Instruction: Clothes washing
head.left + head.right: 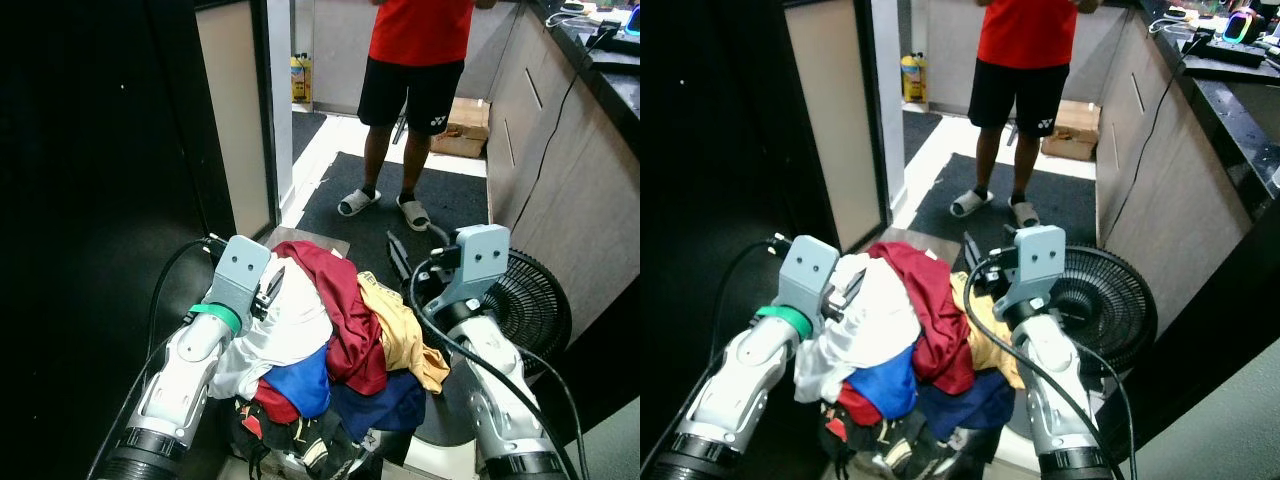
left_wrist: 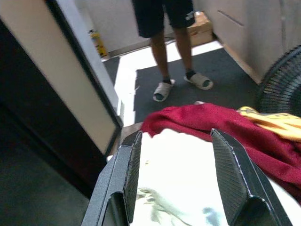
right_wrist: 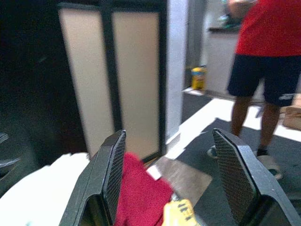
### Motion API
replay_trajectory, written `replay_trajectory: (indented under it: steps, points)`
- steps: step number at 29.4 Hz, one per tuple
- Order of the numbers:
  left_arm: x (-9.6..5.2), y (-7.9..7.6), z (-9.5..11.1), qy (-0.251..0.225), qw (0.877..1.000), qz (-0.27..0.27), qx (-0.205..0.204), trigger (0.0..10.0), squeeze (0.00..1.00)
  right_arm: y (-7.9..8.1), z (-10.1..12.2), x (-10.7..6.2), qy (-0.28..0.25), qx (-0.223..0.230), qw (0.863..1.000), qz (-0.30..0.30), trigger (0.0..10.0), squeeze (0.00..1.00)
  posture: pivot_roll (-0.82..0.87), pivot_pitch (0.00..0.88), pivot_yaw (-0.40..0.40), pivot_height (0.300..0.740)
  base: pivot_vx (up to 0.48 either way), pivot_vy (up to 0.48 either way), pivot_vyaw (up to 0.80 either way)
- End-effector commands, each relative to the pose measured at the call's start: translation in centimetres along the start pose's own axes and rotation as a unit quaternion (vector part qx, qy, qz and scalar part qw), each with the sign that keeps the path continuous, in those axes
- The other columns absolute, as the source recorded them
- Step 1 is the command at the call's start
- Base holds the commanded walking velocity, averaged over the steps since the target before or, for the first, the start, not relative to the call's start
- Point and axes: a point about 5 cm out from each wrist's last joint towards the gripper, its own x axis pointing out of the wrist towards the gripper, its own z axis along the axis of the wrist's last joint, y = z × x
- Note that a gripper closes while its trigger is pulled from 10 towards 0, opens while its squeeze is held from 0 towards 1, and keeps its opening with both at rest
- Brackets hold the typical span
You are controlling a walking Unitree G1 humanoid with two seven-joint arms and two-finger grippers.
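Observation:
A heap of clothes (image 1: 330, 340) sits between my two arms: a white garment (image 1: 285, 320) on the left, a dark red one (image 1: 340, 290) on top, a yellow one (image 1: 400, 335) on the right and blue ones (image 1: 300, 385) lower down. My left gripper (image 1: 272, 285) rests at the heap's left side, open, with the white garment (image 2: 178, 179) lying under and between its fingers (image 2: 129, 165). My right gripper (image 1: 400, 255) hovers at the heap's far right edge, open and holding nothing; the yellow cloth lies nearest its fingers (image 3: 113, 169).
A person (image 1: 415, 60) in a red shirt, black shorts and slippers stands on a dark mat (image 1: 330, 205) just beyond the heap. A black floor fan (image 1: 530, 300) stands close on the right, beside a long cabinet (image 1: 570, 170). A dark panel (image 1: 100, 150) walls the left. A cardboard box (image 1: 462, 125) lies behind.

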Motion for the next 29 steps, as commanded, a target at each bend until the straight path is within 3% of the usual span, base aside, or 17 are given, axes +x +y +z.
replay_trajectory:
  steps: [1, 5, 9, 15, 25, 28, 29]
  points:
    - [-0.4, -0.5, -0.9, 0.016, 1.000, -0.019, 0.005, 10.0, 0.00, 0.3, -1.0, -0.5, 0.022, -0.004, 1.000, 0.015, 10.0, 0.00, -0.01, 0.034, 0.056, 0.740, 0.000, 0.000, 0.00]
    - [-0.9, -1.7, -2.3, 0.039, 0.998, -0.042, -0.003, 10.0, 0.00, 0.6, -2.0, -0.8, 0.044, -0.006, 0.998, 0.041, 10.0, 0.00, -0.01, 0.034, 0.060, 0.740, 0.000, 0.000, 0.00]
    - [-1.1, -2.4, -3.5, 0.068, 0.997, -0.032, -0.023, 10.0, 0.00, 1.1, -2.1, -0.4, 0.045, -0.004, 0.998, 0.038, 10.0, 0.00, -0.01, 0.052, 0.057, 0.740, 0.000, 0.000, 0.00]
    - [-0.5, -2.9, -3.1, 0.061, 0.998, -0.028, -0.009, 10.0, 0.00, 0.6, -2.1, 0.4, 0.044, -0.011, 0.999, 0.020, 10.0, 0.00, 0.00, 0.084, 0.052, 0.740, 0.000, 0.000, 0.00]
    - [1.2, -1.5, -1.2, 0.043, 0.998, -0.017, 0.050, 10.0, 0.00, 0.6, -1.3, 2.7, 0.029, -0.039, 0.999, 0.018, 10.0, 0.00, 0.06, 0.156, 0.040, 0.740, 0.000, 0.000, 0.00]
    - [1.4, -0.6, -1.1, 0.046, 0.997, -0.004, 0.055, 10.0, 0.00, 1.5, -1.7, 3.7, 0.038, -0.035, 0.998, 0.036, 10.0, 0.00, 0.08, 0.171, 0.032, 0.740, 0.000, 0.000, 0.00]
    - [1.2, -0.3, -1.0, 0.047, 0.997, 0.002, 0.054, 10.0, 0.00, 2.6, -1.9, 4.1, 0.040, -0.015, 0.997, 0.064, 10.0, 0.00, 0.10, 0.183, 0.023, 0.740, 0.000, 0.000, 0.00]
